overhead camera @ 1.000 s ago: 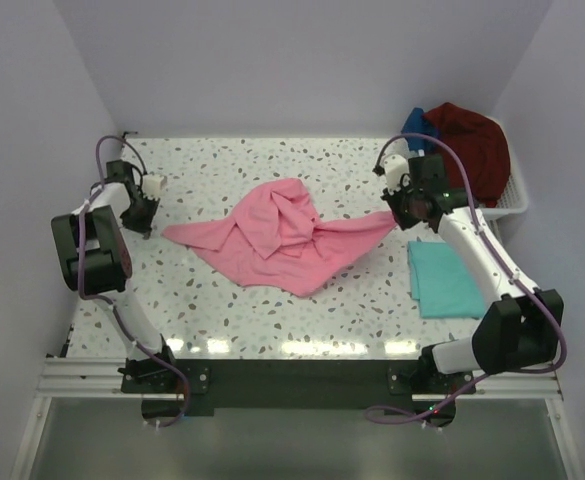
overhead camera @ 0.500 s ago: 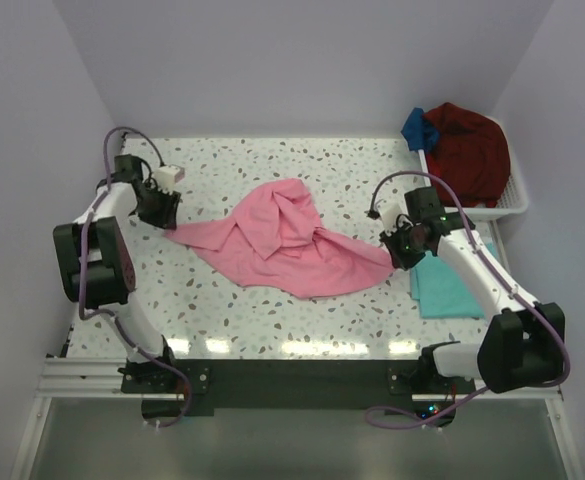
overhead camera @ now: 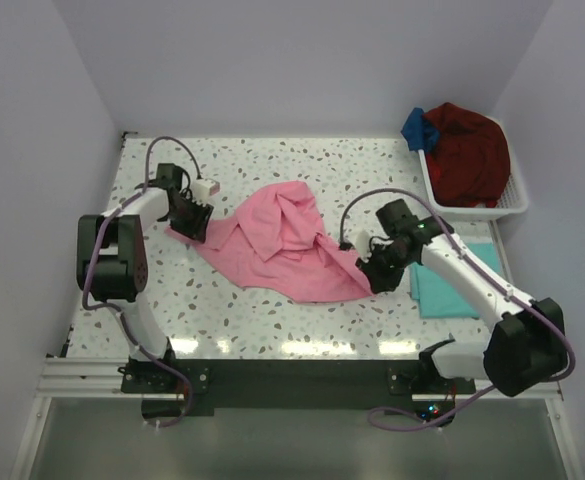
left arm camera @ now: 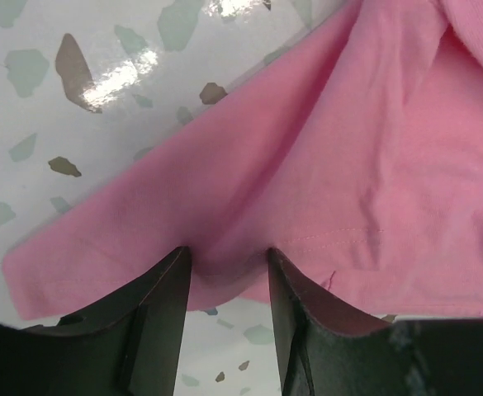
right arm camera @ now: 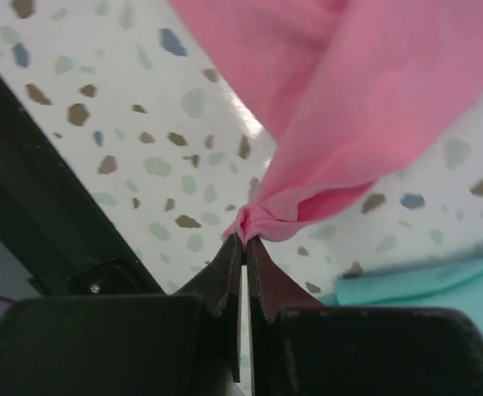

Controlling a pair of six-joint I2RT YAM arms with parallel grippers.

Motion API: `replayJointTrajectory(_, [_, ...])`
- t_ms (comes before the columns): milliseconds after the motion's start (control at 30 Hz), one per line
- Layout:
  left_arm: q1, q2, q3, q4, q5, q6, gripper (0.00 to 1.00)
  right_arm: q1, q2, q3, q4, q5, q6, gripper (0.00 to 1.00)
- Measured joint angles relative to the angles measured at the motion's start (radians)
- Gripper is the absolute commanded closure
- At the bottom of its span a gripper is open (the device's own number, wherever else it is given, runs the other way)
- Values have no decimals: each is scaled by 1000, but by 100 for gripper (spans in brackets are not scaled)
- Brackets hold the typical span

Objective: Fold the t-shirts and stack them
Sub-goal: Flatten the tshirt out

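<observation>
Both arms have swung inward over the last second: the left gripper [overhead camera: 190, 214] has travelled across the table [overhead camera: 272, 160] toward the teal t-shirt [overhead camera: 434, 296] and its jaws have gone from clenched to parted. The right gripper [overhead camera: 377, 272] has dragged its corner of the pink t-shirt [overhead camera: 277, 235] back, so the point of cloth that stretched out toward the teal t-shirt's far corner now ends well short of that shirt's left edge. The pink t-shirt lies crumpled to the left of the teal t-shirt, ridged and heaped through its middle, its far-left corner slack. In the left wrist view the jaws stand apart astride the stitched hem, the cloth sagging in the gap but not pinched; in the right wrist view the jaws are clamped tight on a small bunch of pink cloth, with teal cloth just beside. A dark red garment [overhead camera: 467, 150] and a blue garment [overhead camera: 414, 128] wait in the white basket [overhead camera: 517, 197] beyond the teal t-shirt. The step in hand looks like spreading the pink shirt before any fold: it is not folded yet, while the teal one lies folded flat as the base of the stack. Next, the left jaws likely need a sure pinch on that hem, then both arms should draw apart to pull the wrinkles out and lay the shirt flat
</observation>
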Motion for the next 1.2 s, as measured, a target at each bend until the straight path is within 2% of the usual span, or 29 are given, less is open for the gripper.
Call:
replayJointTrajectory(133, [0, 5, 14, 5, -6, -16, 47, 238, 53, 0, 3, -27, -3, 100])
replayJointTrajectory(300, [0, 25, 33, 1, -7, -28, 47, 507, 217, 8, 52, -57, 21, 100])
replayJointTrajectory(467, [0, 80, 105, -2, -8, -52, 53, 753, 392, 87, 105, -96, 58, 100])
replayJointTrajectory(567, [0, 119, 158, -2, -14, -63, 57, 875, 430, 170, 155, -113, 95, 100])
replayJointTrajectory(667, [0, 167, 224, -8, -16, -70, 56, 957, 435, 297, 200, -141, 156, 60])
replayJointTrajectory(700, [0, 183, 248, -10, -16, -70, 54, 962, 438, 351, 203, -154, 171, 28])
replayJointTrajectory(733, [0, 196, 270, -11, -14, -70, 53, 951, 441, 405, 204, -168, 186, 17])
replayJointTrajectory(800, [1, 212, 294, -12, -10, -69, 52, 883, 442, 486, 212, -216, 195, 17])
replayJointTrajectory(867, [3, 215, 301, -18, 1, -69, 51, 772, 442, 538, 213, -234, 207, 21])
replayJointTrajectory(933, [6, 215, 301, -19, 14, -69, 50, 634, 442, 569, 234, -203, 229, 25])
replayJointTrajectory(1000, [9, 213, 298, -16, 30, -72, 49, 518, 445, 580, 268, -110, 250, 26])
replayJointTrajectory(1100, [14, 203, 278, -1, 48, -86, 46, 468, 471, 588, 314, 11, 271, 25])
replayJointTrajectory(1200, [16, 192, 260, 8, 60, -97, 44, 500, 553, 626, 372, 85, 281, 22])
